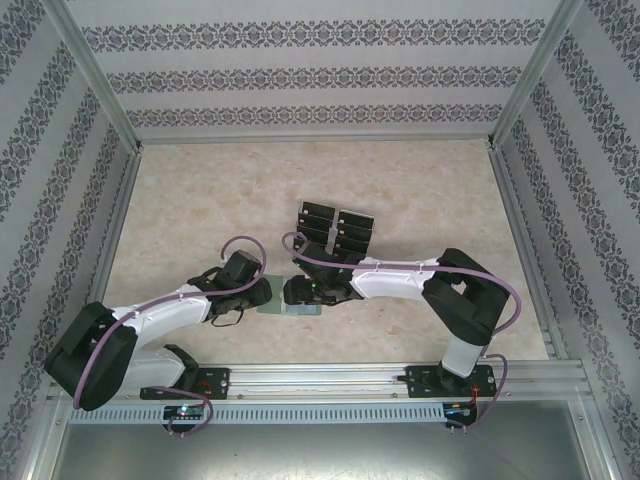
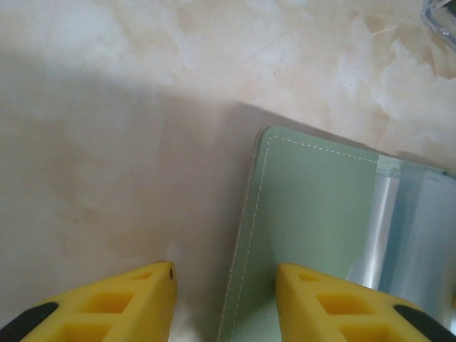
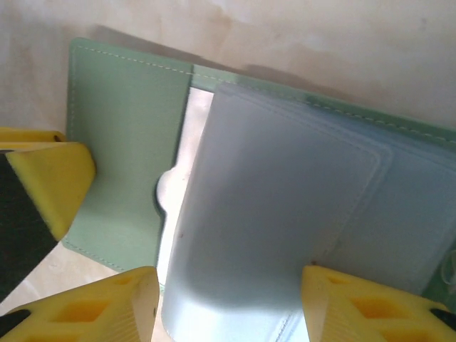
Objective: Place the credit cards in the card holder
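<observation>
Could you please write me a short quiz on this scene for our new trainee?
1. True or false: the card holder lies open on the table.
2. Where are the cards? A) in the holder B) in a gripper C) grouped on the table beyond the holder.
3. Which gripper is above the holder's clear sleeves?
Key: 1 true; 2 C; 3 the right gripper.

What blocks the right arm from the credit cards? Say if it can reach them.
Probably yes. The right gripper hovers at the card holder, and the credit cards sit just beyond it. Its jaws straddle the holder's clear sleeve, so it must lift clear first.
</observation>
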Controlling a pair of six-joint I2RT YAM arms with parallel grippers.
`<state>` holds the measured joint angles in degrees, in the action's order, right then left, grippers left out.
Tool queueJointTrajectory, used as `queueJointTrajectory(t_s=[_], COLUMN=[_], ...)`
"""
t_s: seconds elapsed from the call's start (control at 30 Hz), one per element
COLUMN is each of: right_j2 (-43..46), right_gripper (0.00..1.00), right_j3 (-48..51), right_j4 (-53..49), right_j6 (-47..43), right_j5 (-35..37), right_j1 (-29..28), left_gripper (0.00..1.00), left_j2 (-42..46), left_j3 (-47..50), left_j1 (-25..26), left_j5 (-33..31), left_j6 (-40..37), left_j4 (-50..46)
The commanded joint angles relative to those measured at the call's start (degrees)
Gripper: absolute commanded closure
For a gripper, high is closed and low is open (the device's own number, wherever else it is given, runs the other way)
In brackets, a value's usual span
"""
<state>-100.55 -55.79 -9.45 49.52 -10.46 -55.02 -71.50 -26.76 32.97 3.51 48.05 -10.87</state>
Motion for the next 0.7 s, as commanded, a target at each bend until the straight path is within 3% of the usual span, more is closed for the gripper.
queueJointTrajectory(t_s=[0.0, 0.3, 0.67], right_j2=[-1.03, -2.69, -0.23], right_gripper=[0.44, 0.44, 0.44], right_j3=[-1.48, -4.05, -4.04], right_j4=[2.79, 5.01, 2.54], right_j6=[1.21, 2.42, 2.07], right_j5=[-2.44, -4.66, -2.07], right_j1=[-0.21, -0.26, 0.16], left_gripper=[0.58, 0.57, 0.54], left_j2=[-0.31, 2.11, 12.85], left_j3=[1.72, 2.23, 4.83], left_j1=[1.13, 1.13, 1.10], left_j5=[1.59, 0.48, -5.49], left_j6=[0.93, 2.47, 5.93], left_j4=[0.93, 0.20, -5.01])
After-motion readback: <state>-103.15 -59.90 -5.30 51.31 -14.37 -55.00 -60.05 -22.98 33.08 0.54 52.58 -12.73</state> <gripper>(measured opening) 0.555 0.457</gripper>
